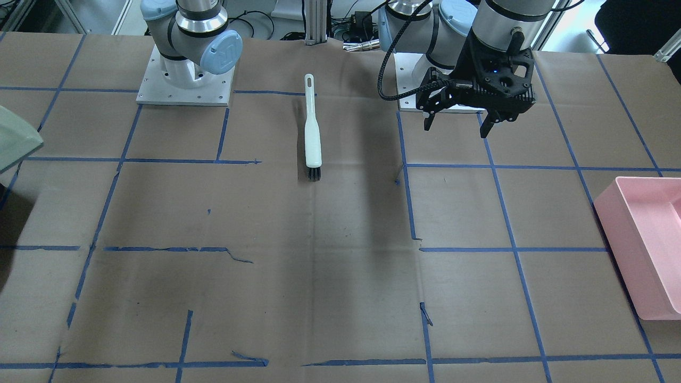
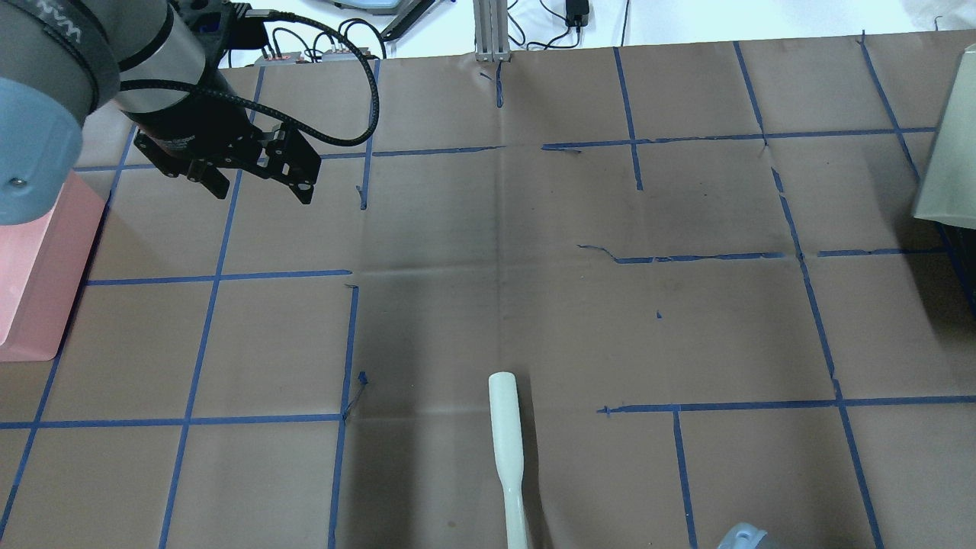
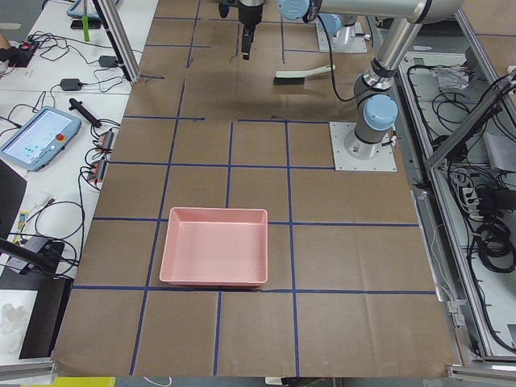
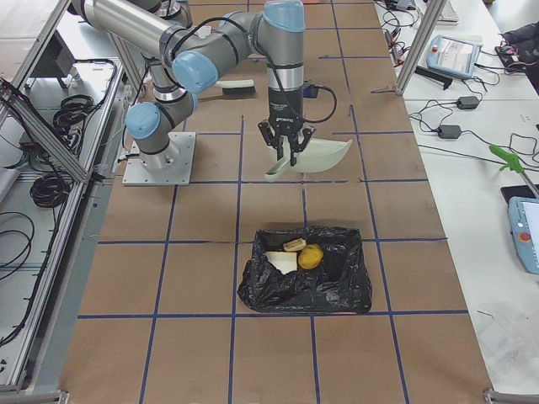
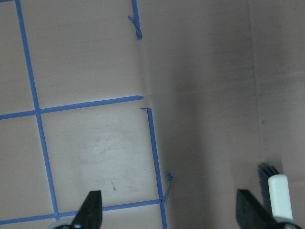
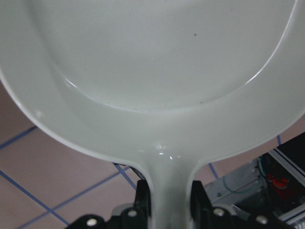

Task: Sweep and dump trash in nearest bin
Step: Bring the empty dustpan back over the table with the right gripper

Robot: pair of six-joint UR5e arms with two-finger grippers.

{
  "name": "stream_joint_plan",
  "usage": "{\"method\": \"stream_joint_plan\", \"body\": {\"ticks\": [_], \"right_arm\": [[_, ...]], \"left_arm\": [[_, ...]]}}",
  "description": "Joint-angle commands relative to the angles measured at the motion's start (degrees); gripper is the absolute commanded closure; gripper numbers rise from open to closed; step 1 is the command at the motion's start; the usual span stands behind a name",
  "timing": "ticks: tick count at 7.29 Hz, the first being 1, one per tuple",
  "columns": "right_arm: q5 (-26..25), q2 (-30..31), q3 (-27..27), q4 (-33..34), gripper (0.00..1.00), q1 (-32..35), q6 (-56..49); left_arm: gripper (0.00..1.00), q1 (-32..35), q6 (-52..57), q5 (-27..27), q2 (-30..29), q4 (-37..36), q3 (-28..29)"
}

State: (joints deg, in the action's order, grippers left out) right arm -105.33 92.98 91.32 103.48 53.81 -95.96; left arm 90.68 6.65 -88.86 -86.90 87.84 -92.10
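The trash, a yellow-brown potato (image 4: 312,256) and two pieces of bread (image 4: 284,263), lies inside the bin (image 4: 337,290), a black bag-lined container. My right gripper (image 4: 286,151) is shut on the handle of a pale green dustpan (image 6: 157,71), held above the table just beyond the bin. The dustpan (image 2: 949,152) looks empty. My left gripper (image 1: 460,125) hangs open over bare table with nothing between its fingers (image 5: 90,210). A white brush (image 1: 313,133) with black bristles lies flat on the table between the two arm bases.
A pink tray (image 1: 644,239) sits at the table's end on my left side and looks empty in the exterior left view. Blue tape lines grid the brown paper cover. Cables and tablets lie on the side benches off the table.
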Motion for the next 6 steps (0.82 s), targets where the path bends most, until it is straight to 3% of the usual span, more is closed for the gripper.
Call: {"method": "stream_joint_plan", "body": {"ticks": [1, 6], "right_arm": [[2.92, 0.45, 0.09, -6.6, 1.0, 7.32, 17.91], [12.77, -3.76, 0.09, -11.37, 1.0, 25.26, 57.92]], "left_arm": [[0.0, 0.02, -0.76, 0.09, -0.12, -0.13, -0.01], [0.0, 0.02, -0.32, 0.0, 0.15, -0.92, 0.43]]}}
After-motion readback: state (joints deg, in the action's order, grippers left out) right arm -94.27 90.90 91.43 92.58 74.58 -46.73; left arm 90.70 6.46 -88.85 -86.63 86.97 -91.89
